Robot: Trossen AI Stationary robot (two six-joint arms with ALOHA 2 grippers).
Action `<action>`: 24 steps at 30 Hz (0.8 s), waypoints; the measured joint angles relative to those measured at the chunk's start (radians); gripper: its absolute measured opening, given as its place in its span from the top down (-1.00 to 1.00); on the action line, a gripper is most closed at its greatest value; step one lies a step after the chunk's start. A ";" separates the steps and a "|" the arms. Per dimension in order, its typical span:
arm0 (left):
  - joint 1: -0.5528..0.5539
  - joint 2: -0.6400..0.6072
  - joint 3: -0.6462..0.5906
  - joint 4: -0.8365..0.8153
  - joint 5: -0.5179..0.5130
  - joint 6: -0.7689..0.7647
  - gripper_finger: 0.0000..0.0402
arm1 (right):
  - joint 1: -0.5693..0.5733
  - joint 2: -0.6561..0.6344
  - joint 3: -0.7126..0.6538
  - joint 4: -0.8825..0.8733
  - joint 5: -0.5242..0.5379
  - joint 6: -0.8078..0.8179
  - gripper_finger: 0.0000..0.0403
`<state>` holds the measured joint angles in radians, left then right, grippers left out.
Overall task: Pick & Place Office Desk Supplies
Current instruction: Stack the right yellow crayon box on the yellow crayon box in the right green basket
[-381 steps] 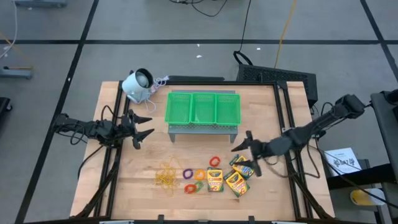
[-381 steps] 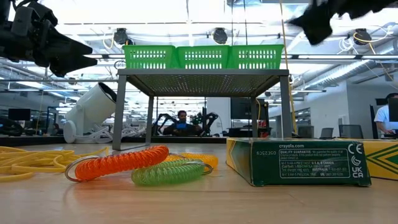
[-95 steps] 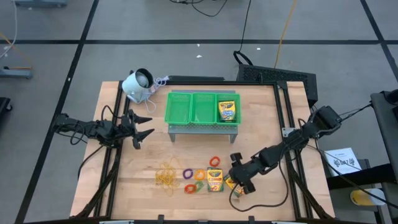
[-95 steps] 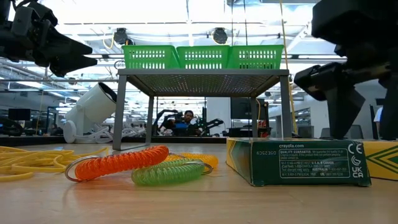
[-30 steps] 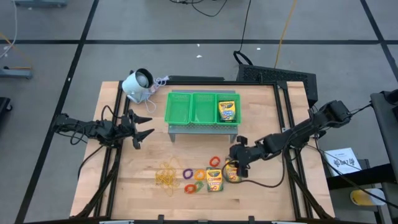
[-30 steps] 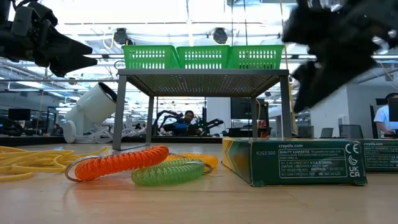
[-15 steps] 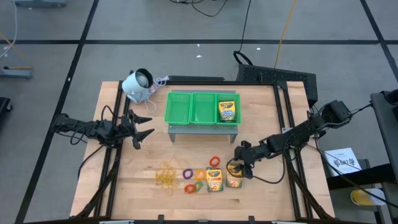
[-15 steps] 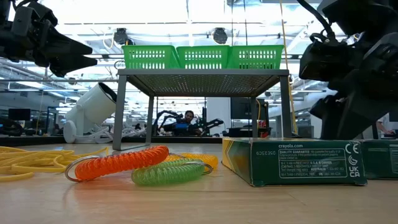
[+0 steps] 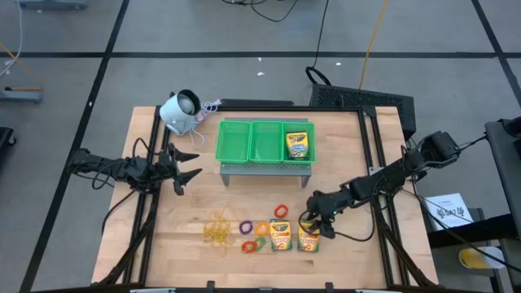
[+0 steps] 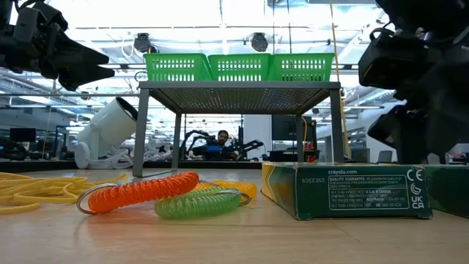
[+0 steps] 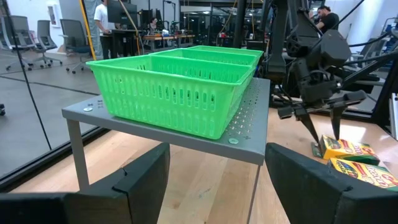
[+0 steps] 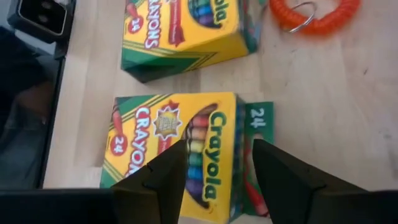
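Right gripper (image 9: 310, 227) hangs directly over a yellow-and-green cardboard crayon box (image 9: 308, 239) lying flat on the wooden table (image 9: 163, 236), its two dark fingers (image 12: 165, 174) spread apart above the box, gripping nothing. A second crayon box (image 9: 281, 234) lies just beside it, with small coloured coil rings (image 9: 259, 229) and yellowish rubber bands (image 9: 217, 229) farther along. A third crayon box (image 9: 297, 145) sits in one end compartment of the green plastic tray (image 9: 249, 140). Left gripper (image 9: 182, 168) waits open, well apart from them.
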<state>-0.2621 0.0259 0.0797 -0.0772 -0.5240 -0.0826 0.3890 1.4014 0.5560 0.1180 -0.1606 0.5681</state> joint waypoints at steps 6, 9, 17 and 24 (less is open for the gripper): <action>0.000 0.000 0.000 0.000 0.000 0.000 -0.35 | 0.025 0.018 0.000 -0.012 0.024 0.032 0.15; 0.000 0.000 0.000 0.000 0.000 0.000 -0.35 | 0.041 0.049 0.003 -0.013 0.028 0.042 0.15; 0.000 0.000 0.000 0.000 0.000 0.000 -0.35 | 0.051 0.126 0.006 -0.009 0.021 0.027 0.44; 0.000 0.000 0.000 0.000 0.000 0.000 -0.35 | 0.051 0.128 0.004 -0.020 0.046 -0.041 0.94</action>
<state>-0.2621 0.0260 0.0796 -0.0773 -0.5240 -0.0826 0.4396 1.5295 0.5598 0.0975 -0.1144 0.5266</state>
